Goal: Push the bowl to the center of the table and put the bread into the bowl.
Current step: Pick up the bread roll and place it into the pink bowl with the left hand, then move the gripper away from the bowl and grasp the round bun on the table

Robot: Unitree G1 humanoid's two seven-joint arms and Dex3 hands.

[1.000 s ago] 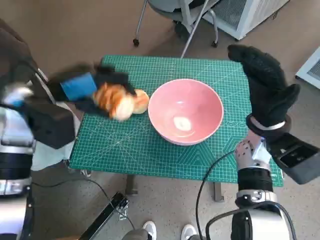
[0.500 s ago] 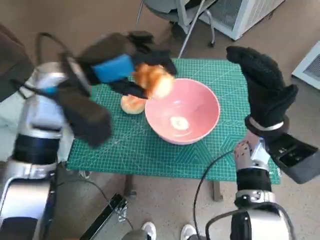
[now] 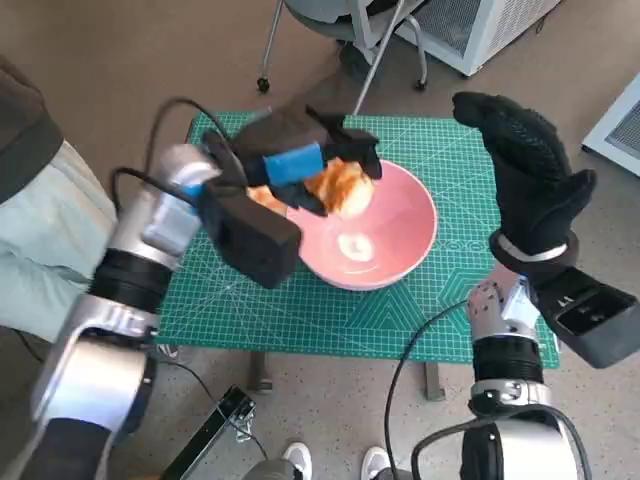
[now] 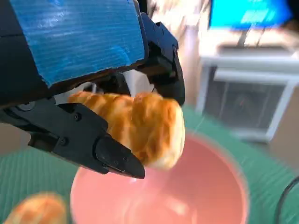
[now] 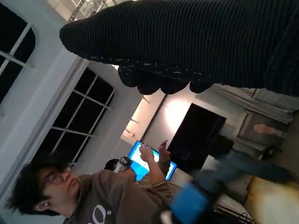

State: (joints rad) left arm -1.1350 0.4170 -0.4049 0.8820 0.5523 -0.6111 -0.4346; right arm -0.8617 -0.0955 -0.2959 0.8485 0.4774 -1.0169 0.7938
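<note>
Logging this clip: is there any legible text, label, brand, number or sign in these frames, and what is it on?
No text can be read.
Green cutting mat: printed grid lines and markings, too small to read.
Person's brown shirt: pale print, cut off and blurred.
Blue screen: too small and blurred.

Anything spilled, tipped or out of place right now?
Nothing spilled. The bowl sits upright on the mat; the left hand holds one bread above it. A second piece lies on the mat beside the bowl.

Lab or office: cutting mat point(image 3: 400, 300), wheeled chair point(image 3: 350, 30), screen point(image 4: 247, 14).
</note>
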